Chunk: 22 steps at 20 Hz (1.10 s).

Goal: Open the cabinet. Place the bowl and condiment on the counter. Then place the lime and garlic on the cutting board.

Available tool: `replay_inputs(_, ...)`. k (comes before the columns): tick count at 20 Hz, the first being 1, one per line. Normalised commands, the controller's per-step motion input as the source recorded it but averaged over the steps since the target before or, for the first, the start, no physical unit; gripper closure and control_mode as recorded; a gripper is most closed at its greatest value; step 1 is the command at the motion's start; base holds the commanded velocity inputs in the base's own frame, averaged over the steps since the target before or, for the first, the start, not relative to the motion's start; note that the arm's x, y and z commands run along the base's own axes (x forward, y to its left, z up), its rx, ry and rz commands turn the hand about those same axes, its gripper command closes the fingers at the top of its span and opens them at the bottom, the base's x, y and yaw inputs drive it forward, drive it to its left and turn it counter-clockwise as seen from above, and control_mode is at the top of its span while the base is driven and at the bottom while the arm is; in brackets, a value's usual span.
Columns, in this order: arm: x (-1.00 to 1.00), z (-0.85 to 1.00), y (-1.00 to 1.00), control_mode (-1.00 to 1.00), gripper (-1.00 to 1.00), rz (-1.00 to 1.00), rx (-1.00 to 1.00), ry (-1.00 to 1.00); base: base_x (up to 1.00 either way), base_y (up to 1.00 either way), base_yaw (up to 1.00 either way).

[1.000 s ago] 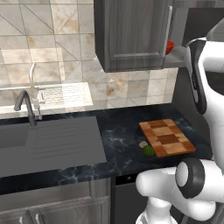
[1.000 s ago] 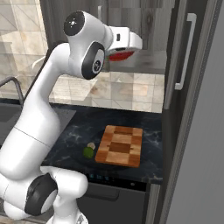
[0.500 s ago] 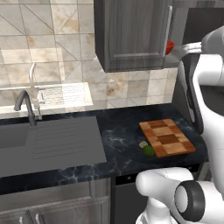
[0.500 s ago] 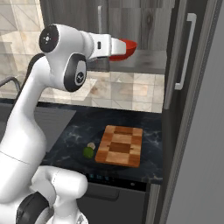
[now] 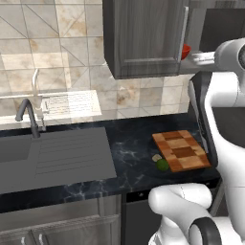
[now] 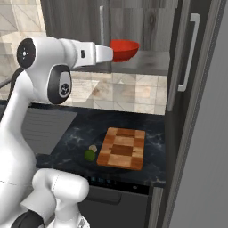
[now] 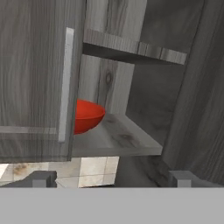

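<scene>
The dark grey cabinet (image 5: pixel 143 38) has its right door (image 6: pixel 182 58) swung open and its left door (image 7: pixel 30 65) closed. Inside, on the bottom board, the red bowl (image 6: pixel 124 49) (image 7: pixel 87 116) (image 5: pixel 185 50) sits half hidden behind the closed door. My gripper (image 7: pixel 111 179) (image 6: pixel 109 53) is level just in front of the cabinet and points at the bowl, open, with nothing between its fingers. The checkered cutting board (image 5: pixel 181 150) (image 6: pixel 122 149) lies on the black counter (image 5: pixel 129 153). The lime (image 5: pixel 162 164) (image 6: pixel 90 155) and garlic (image 5: pixel 156 157) (image 6: pixel 92 148) rest on the counter at the board's left edge. The condiment is out of view.
A grey sink and drainboard (image 5: pixel 57 153) with a dark faucet (image 5: pixel 28 117) fill the counter's left part. A shelf (image 7: pixel 131 48) crosses the cabinet above the bowl. The closed door's silver handle (image 7: pixel 65 83) hangs next to the bowl. The open door stands right of the hand.
The arm has swung round and the hand has levelled out, now aimed straight at the bowl from the front. Bowl, lime, garlic and board have not moved.
</scene>
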Motion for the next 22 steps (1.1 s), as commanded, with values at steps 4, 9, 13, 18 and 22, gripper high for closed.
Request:
replay_inputs(4,0.00,0.00,0.16,-1.00,-1.00,0.00,0.00,-0.02,0.00,0.00,0.00)
replay_inputs(9,0.00,0.00,0.14,-1.00,-1.00,0.00,0.00,0.00,0.00,0.00,0.00)
replay_inputs(13,0.00,0.00,0.16,-1.00,-1.00,0.00,0.00,0.00,0.00,0.00,0.00)
replay_inputs(18,0.01,0.00,0.25,-1.00,-1.00,0.00,0.00,0.00,0.00,0.00,0.00)
replay_inputs(22,0.11,0.00,0.20,-1.00,-1.00,0.00,0.00,0.00,0.00,0.00,0.00)
